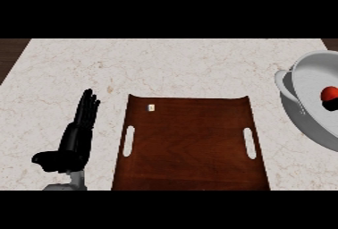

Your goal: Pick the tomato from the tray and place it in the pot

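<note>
Left hand (78,134) is flat open beside the tray (191,147) — holding nothing — tomato (329,93) sits in the pot (310,85).

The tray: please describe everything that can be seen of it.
The tray is a dark brown, wood-looking board lying flat on the marble-like counter. It has a slot handle near each side and slightly raised far corners. A tiny white mark sits near its far left corner. Nothing else lies on it; the left hand rests beside it, apart.
</note>
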